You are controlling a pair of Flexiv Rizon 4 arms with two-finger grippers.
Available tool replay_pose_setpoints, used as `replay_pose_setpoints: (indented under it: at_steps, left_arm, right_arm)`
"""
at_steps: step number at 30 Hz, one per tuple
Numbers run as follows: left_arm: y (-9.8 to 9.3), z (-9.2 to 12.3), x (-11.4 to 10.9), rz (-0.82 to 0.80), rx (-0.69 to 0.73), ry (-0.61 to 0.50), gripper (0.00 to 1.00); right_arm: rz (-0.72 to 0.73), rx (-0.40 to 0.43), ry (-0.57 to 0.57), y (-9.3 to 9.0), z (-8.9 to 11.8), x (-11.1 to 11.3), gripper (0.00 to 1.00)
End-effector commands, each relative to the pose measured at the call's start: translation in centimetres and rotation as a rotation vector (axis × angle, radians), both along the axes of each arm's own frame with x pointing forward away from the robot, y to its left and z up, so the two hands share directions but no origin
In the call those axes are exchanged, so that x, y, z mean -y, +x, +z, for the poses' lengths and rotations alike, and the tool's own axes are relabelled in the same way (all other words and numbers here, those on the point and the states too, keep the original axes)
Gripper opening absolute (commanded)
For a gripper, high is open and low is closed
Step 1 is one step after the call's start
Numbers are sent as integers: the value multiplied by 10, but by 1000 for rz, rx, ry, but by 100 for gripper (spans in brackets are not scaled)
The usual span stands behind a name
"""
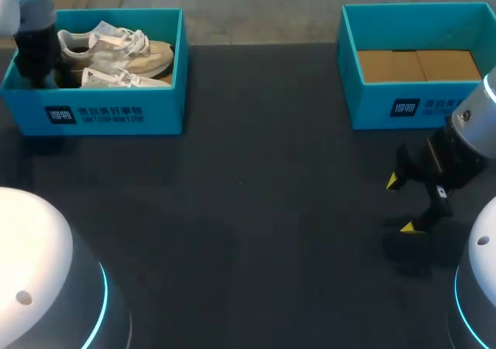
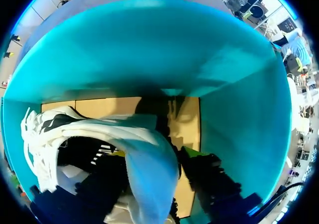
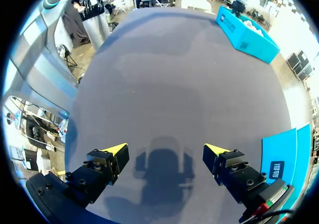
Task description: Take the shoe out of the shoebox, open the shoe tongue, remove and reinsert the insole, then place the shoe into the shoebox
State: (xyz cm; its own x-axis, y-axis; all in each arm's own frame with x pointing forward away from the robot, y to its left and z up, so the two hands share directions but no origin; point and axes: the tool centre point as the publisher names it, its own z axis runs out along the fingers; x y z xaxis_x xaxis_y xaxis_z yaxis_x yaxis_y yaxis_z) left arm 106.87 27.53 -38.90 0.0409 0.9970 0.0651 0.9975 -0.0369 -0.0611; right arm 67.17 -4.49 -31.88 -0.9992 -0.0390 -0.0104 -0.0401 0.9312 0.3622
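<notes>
Two boxes on table: left shoebox holds the shoe, right shoebox holds none. Step one: take-out. Left gripper sits at the shoe's heel, clamp state unclear. Next: confirm grip, lift straight up. Right gripper hangs wide open above the table.

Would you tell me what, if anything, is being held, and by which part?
Right gripper open, empty. Left gripper straddles the shoe heel in the shoebox; a firm grip cannot be told.
</notes>
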Motion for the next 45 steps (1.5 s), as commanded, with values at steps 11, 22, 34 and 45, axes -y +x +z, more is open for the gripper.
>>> replay_pose_setpoints:
  at_steps: [11,22,34,45]
  left_arm:
    - [-6,-1,4,-16,3,26,0]
    - [-9,9,-1,-18,23,31,0]
    - [-9,26,-12,-9,45,43,0]
    - [-4,31,-25,8,59,61,0]
  right_arm:
    - [-1,1,-3,-1,-1,-1,100]
    - [-1,1,-3,-1,-1,-1,100]
    - [-1,1,-3,-1,-1,-1,100]
    - [-1,1,-3,-1,-1,-1,100]
